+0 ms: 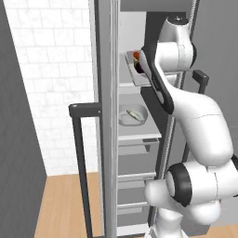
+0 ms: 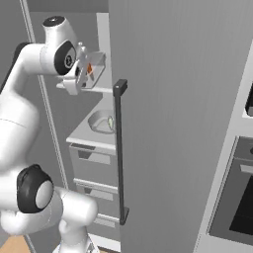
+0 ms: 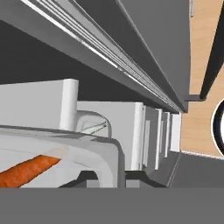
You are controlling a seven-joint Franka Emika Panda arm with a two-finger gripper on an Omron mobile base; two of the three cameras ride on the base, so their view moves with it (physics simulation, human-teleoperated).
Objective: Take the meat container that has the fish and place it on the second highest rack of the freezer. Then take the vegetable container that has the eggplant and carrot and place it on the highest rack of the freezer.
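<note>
freezer [image 1: 139, 139] open (white tile wall [image 1: 56, 69] left), wood floor [image 1: 65, 204].

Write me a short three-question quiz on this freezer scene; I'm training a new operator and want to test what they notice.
1. True or false: the bowl with the fish already sits on a shelf of the freezer.
2. Which vegetable shows orange in the tray at the gripper? A carrot, B tomato, C pepper.
3. Is the tray level or tilted?

Key: 1 true. 2 A, the carrot. 3 Tilted, held up at the highest rack.
</note>
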